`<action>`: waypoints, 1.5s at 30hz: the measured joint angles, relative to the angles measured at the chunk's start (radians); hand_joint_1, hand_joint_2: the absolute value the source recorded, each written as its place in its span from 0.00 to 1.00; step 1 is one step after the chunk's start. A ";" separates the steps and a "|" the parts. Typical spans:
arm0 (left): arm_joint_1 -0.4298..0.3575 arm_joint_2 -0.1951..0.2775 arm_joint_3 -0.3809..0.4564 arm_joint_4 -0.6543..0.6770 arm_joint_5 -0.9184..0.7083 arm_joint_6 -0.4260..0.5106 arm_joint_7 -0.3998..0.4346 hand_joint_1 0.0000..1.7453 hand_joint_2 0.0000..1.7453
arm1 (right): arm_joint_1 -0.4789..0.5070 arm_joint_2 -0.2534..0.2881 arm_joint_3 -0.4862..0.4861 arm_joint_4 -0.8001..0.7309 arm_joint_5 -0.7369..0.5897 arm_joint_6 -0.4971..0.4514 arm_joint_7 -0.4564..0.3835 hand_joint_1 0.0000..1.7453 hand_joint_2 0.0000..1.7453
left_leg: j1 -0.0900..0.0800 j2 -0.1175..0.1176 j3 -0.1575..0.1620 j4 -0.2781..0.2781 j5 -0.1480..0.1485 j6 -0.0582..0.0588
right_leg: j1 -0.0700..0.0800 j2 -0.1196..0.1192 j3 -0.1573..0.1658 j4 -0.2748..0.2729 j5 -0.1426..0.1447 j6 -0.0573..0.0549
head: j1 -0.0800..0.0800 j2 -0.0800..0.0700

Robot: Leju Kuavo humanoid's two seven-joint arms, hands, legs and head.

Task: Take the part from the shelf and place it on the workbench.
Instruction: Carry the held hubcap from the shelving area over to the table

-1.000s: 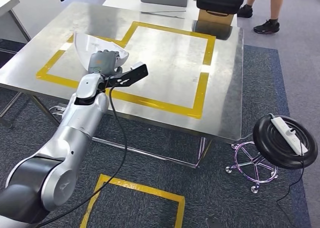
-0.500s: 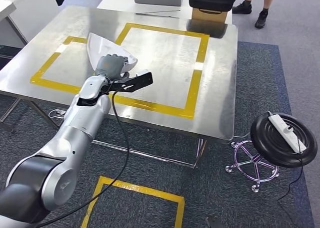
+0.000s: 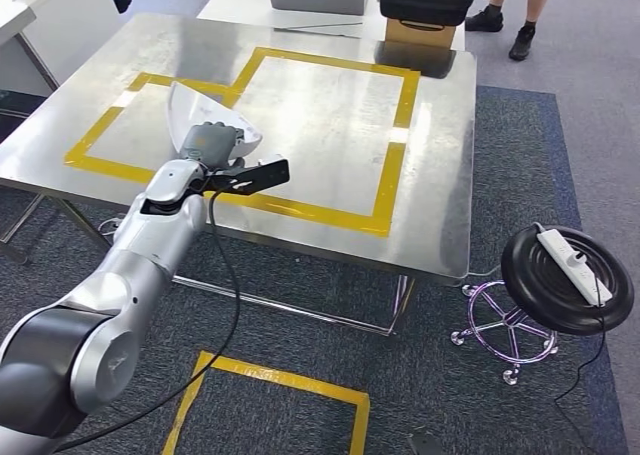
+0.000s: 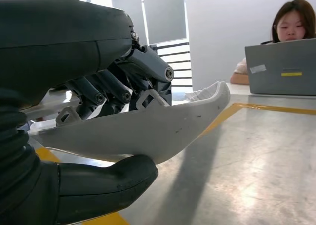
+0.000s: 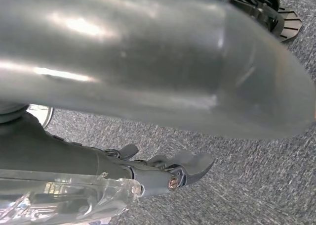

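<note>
Carrying white curved plastic part (image 3: pixel 202 110), gripped by left hand (image 3: pixel 205 143) fingers (image 4: pixel 111 86) | over yellow-taped steel counter (image 3: pixel 324 125) | next: lower, release | right hand (image 5: pixel 175 170) state: cannot tell

Lab: tape-marked steel workbench (image 3: pixel 445 155)

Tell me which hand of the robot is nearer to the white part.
Left. The left hand grips the white part above the workbench. The right hand hangs low over the carpet, away from it.

Silver left arm (image 3: pixel 128 275) — dark elbow, black cable — grey hand (image 3: pixel 205 143).
</note>
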State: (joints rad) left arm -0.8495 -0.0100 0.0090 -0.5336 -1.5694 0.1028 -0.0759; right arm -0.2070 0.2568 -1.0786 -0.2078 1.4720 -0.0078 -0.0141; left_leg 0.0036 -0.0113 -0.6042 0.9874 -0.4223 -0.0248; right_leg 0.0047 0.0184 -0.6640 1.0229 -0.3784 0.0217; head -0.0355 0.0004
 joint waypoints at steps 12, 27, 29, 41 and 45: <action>0.000 0.029 -0.001 0.029 0.000 0.009 0.000 1.00 1.00 | 0.000 0.000 0.006 0.000 0.000 0.002 -0.003 0.00 0.00 | 0.000 0.000 0.000 0.000 0.000 0.000 | 0.000 0.000 0.000 0.000 0.000 0.000 | 0.000 0.000; 0.001 0.056 -0.002 0.056 0.000 0.023 0.009 1.00 1.00 | 0.002 0.005 0.006 0.000 0.000 -0.019 -0.011 0.00 0.00 | 0.000 0.000 0.000 0.000 0.000 0.000 | 0.000 0.000 0.000 0.000 0.000 0.000 | 0.000 0.000; 0.003 0.071 -0.001 0.059 0.000 0.033 0.017 1.00 1.00 | 0.003 0.008 0.007 0.000 0.000 -0.022 -0.012 0.00 0.00 | 0.000 0.000 0.000 0.000 0.000 0.000 | 0.000 0.000 0.000 0.000 0.000 0.000 | 0.000 0.000; 0.034 0.159 0.008 0.067 0.000 0.097 0.011 1.00 1.00 | 0.007 0.012 0.009 0.000 -0.001 -0.022 -0.017 0.00 0.00 | 0.000 0.000 0.000 0.000 0.001 -0.002 | 0.000 -0.001 0.000 0.000 0.000 -0.001 | 0.000 0.000; 0.038 0.156 0.016 0.066 0.008 0.110 -0.028 1.00 1.00 | 0.010 0.012 0.014 0.000 -0.003 -0.022 -0.021 0.00 0.00 | 0.000 0.000 0.000 0.000 0.001 -0.002 | 0.000 -0.001 0.000 0.000 0.001 -0.001 | 0.000 0.000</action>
State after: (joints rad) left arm -0.8120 0.1455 0.0248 -0.4672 -1.5615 0.2128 -0.1043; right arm -0.1972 0.2693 -1.0642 -0.2075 1.4688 -0.0298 -0.0350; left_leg 0.0033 -0.0116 -0.6044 0.9877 -0.4209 -0.0264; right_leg 0.0047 0.0176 -0.6642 1.0228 -0.3778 0.0210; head -0.0355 0.0004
